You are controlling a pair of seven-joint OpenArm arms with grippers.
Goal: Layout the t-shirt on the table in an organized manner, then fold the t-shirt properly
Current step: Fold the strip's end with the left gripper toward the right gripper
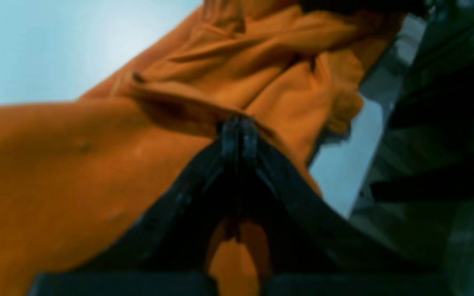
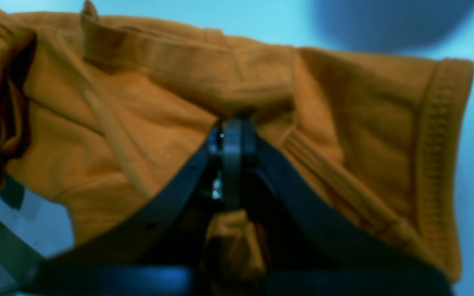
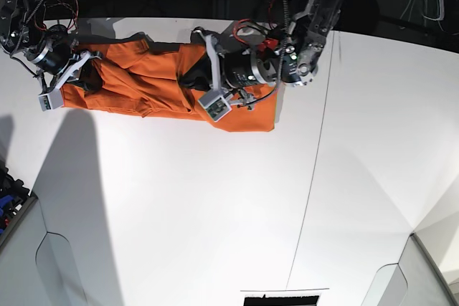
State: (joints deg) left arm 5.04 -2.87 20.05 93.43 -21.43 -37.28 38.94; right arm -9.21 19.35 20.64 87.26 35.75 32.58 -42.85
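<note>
Spreading bare across the lower frame, white table [image 3: 215, 213], farther up near the top edge, orange t-shirt [image 3: 150, 80] lying bunched lengthwise, left gripper [image 3: 195, 77] clamped on a mid fold, right gripper [image 3: 84, 69] clamped on the upper-left end.

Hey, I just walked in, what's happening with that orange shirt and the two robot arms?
A two-armed robot is working on a plain orange cotton t-shirt lying bunched and stretched along the far edge of the large white table. The left gripper is shut on a fold of the cloth near the middle of the shirt, and the right gripper is shut on fabric at its other end. The shirt is still rumpled, not yet laid flat or folded.
</note>
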